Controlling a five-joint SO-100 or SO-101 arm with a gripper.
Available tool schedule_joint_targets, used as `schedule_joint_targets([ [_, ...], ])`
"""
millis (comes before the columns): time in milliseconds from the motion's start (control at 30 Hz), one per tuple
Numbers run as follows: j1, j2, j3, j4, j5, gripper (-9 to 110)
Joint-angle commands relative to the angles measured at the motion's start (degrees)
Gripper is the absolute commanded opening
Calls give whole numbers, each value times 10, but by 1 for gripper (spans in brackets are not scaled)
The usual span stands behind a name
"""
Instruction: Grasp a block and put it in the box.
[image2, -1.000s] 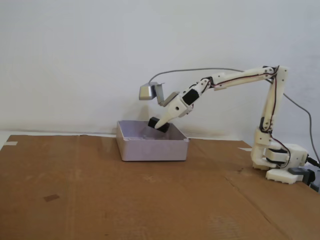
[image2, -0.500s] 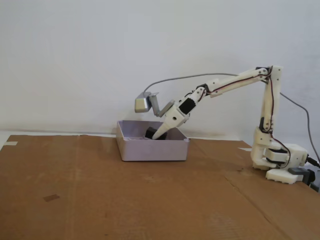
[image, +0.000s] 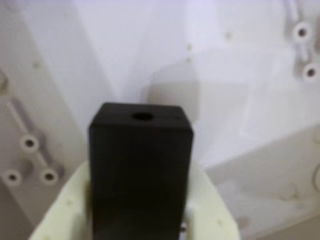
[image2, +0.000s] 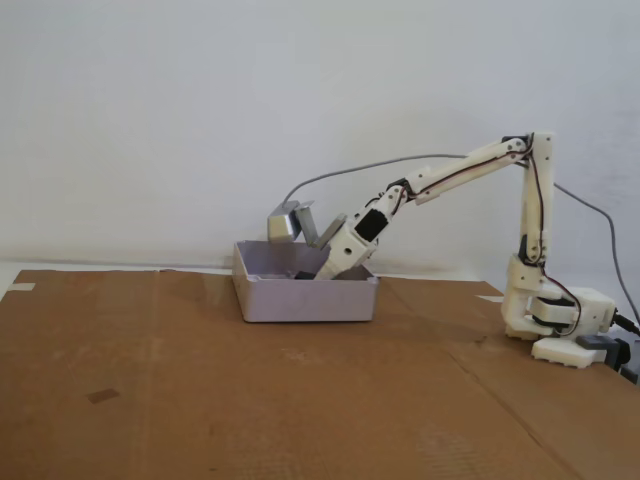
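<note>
Risk, as we judge it, lies in release: our cream plastic end effector is clamped on the black rectangular block with a hole in its top, low inside the white plastic box; opening near the six o'clock wall could wedge the block.

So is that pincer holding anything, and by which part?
Yes: a black block, clamped at one end between the pincer's cream fingers, inside the box.
</note>
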Motion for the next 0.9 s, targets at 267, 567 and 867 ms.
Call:
schedule_joint_targets([
  [267,4,16,-35,-30,-1,8],
  [567,14,16,-29,-48,-2,8],
  [867,15,16,-27,-48,-4,8],
])
